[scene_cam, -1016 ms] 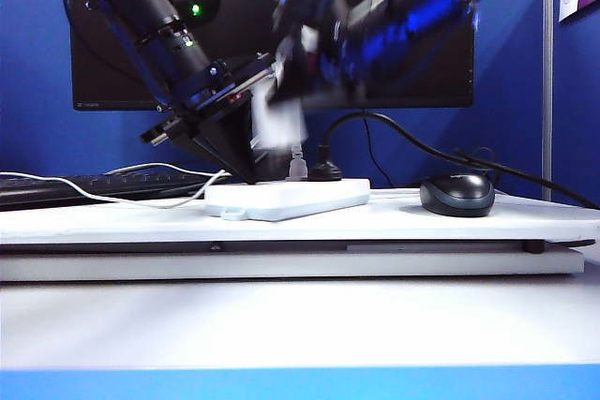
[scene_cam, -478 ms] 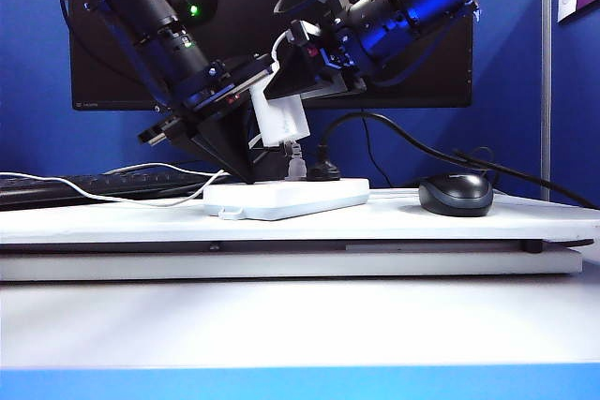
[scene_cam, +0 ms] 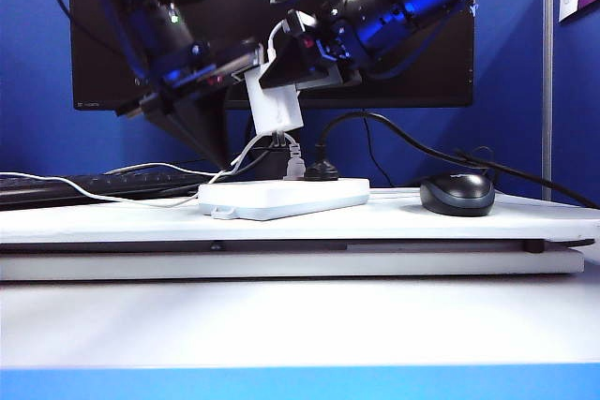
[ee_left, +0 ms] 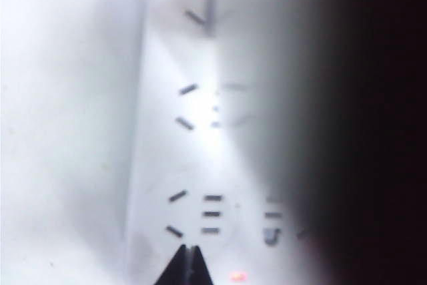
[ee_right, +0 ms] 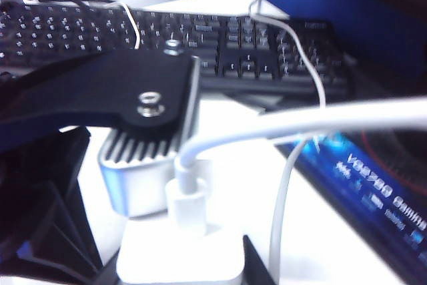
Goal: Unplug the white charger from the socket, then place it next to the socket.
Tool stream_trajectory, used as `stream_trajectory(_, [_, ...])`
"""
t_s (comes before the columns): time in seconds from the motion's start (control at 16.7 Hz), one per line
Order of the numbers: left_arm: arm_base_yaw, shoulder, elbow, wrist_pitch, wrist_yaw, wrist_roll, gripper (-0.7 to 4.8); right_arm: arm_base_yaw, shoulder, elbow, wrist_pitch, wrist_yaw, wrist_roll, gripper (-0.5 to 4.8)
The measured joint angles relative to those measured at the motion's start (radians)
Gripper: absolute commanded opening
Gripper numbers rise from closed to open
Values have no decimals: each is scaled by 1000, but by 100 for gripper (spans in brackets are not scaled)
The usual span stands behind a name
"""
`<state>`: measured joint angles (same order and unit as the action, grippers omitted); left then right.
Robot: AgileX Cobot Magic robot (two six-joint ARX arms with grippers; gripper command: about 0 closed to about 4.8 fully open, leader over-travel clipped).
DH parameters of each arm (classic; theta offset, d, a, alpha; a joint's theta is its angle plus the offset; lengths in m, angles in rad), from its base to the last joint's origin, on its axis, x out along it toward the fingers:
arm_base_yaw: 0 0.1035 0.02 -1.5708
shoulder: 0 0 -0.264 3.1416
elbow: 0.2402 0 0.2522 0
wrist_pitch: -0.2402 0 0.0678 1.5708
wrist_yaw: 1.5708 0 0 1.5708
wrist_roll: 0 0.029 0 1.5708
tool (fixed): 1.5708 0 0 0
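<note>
On the desk there were one flat white power strip (scene_cam: 284,197), one white block charger (scene_cam: 275,107), one dark grey mouse (scene_cam: 457,193), one black keyboard (scene_cam: 56,187) and one black monitor (scene_cam: 412,72).

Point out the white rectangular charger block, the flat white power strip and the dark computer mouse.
white rectangular charger block (scene_cam: 274,102), exterior view, its front face.
flat white power strip (scene_cam: 281,198), exterior view, its front side wall.
dark computer mouse (scene_cam: 457,193), exterior view, its domed back.
</note>
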<state>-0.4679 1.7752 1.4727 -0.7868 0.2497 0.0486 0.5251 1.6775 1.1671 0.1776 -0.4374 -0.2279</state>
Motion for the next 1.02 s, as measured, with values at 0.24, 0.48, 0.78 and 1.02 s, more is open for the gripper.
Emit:
stream_trajectory(0.24, [6,-40,73,-22,-16,3,-5,0,-4,1,-12,-4,-5,-1])
stream_trajectory(0.48, [6,-136,115,-21,-16,31,-5,0,-4,1,-19,-4,-6,-1])
stream_trajectory(0.78, [29,-322,119,4,233,166,-5,4,-4,1,-18,-55,24,-1])
stream_trajectory(1.02, [28,-409,119,85,282,174,-5,4,-4,1,3,-55,187,-1])
